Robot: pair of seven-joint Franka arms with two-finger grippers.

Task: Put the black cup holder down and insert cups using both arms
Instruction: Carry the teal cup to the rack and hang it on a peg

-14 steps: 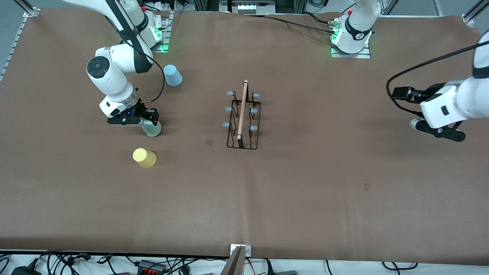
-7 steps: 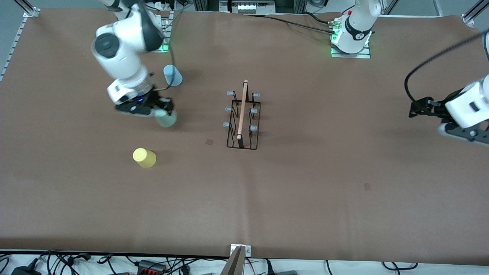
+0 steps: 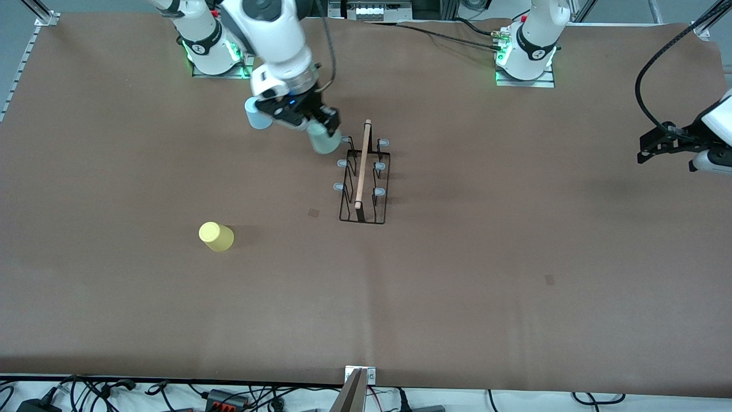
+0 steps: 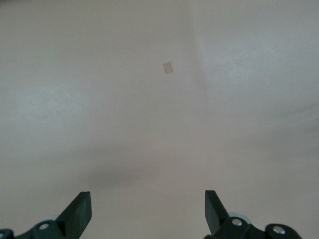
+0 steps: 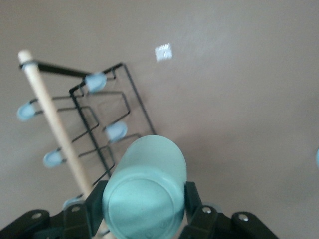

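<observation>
Front view: right gripper (image 3: 318, 127) fingers clamped on the mint green cup (image 3: 323, 141), held in the air just beside the black cup holder (image 3: 362, 177), at its end farthest from the camera, on the right arm's side. I see the holder upright mid-table, all pegs bare. Yellow cup (image 3: 215, 236) sits nearer the camera toward the right arm's end; light blue cup (image 3: 255, 114) stands near the right arm's base. Left gripper (image 3: 669, 144) waits over the left arm's end.

Left wrist view: fingers (image 4: 79, 211) spread wide, nothing between them, bare table (image 4: 164, 124) below.

Right wrist view: cup gripped at its sides, closed base toward the lens, pegs underneath.

I judge the first insertion is underway; next move calls for lining the cup's mouth over a peg cap, then lowering.
</observation>
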